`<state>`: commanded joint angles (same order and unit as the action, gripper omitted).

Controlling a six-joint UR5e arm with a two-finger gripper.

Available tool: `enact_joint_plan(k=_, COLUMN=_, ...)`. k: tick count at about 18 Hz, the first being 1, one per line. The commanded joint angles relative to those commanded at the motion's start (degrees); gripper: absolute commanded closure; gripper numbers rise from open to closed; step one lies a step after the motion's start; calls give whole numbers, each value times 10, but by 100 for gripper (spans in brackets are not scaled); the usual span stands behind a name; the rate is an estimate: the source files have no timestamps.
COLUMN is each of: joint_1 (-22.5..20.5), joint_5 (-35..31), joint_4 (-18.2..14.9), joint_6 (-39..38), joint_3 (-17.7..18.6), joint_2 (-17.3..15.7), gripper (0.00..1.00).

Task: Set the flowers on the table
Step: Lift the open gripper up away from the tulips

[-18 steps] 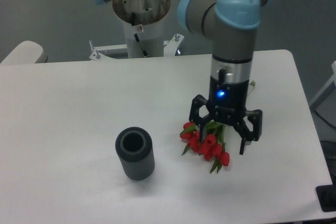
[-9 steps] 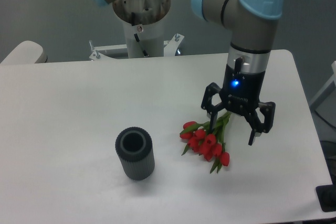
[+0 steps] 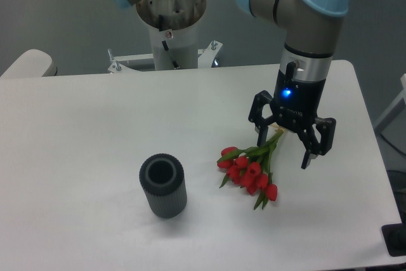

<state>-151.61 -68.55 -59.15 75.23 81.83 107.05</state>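
Note:
The flowers point(image 3: 248, 172), a small bunch of red tulips with green leaves, lie flat on the white table point(image 3: 95, 131), blooms toward the front and stems pointing back right. My gripper point(image 3: 284, 154) hangs open high above the stem end, fingers spread wide on either side, holding nothing. The stem tips are partly hidden behind the gripper body.
A dark grey ribbed cylinder point(image 3: 163, 186) stands upright to the left of the flowers, open end up. The arm's base point(image 3: 171, 17) rises behind the table's far edge. The table's right edge runs close to the gripper.
My open gripper has moved up and to the right, away from the blooms toward the stem end. The flowers stay lying where they were.

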Motion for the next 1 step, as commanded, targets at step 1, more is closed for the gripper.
enact_joint_plan(k=1, joint_1=1, joint_5=0, joint_4=-1, joint_6=0, joint_3=0, joint_2=0, gripper=0)
